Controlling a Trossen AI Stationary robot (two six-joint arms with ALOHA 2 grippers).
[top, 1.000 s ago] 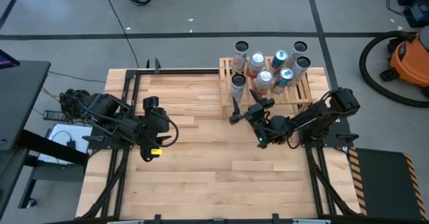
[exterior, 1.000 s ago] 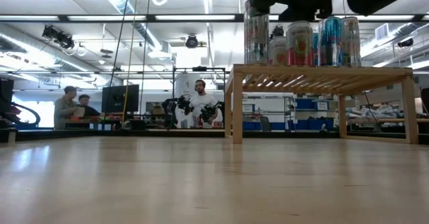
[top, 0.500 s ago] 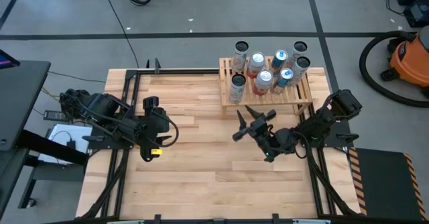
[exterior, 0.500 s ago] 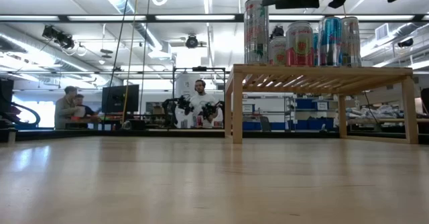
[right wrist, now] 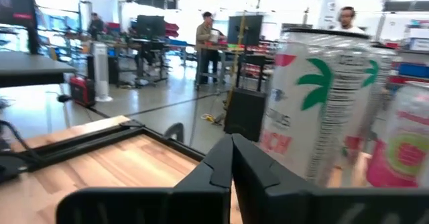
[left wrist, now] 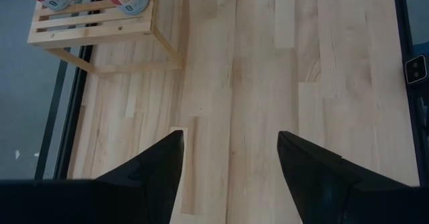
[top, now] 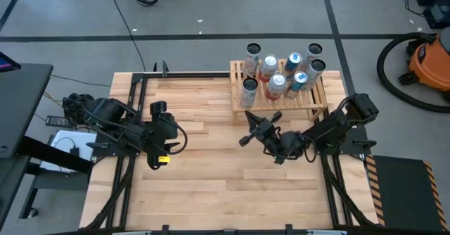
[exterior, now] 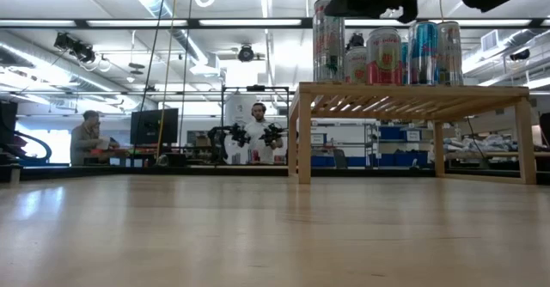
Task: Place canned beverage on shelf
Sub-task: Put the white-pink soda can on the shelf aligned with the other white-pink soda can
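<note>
Wooden surface [top: 211, 186] fills mid-frame; the shelf [top: 320, 101] is seen at upper right of the high view, 8 cans [top: 249, 91] stood on it. Right tool [top: 244, 139] is held just below the shelf, pinched closed on nothing. Left tool [top: 156, 166] is parked at left, part-open, empty.

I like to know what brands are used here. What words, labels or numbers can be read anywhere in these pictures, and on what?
"CH": the last letters of a pink word on the nearest can, beside green palm-leaf art; the rest curves out of sight.
Grey word above it on that can: blurred, unreadable.
Small print and barcode on its side: too small to read.
Pink can beside it: a green round badge, no legible text.
Cans on the shelf from above: labels too small to read.
</note>
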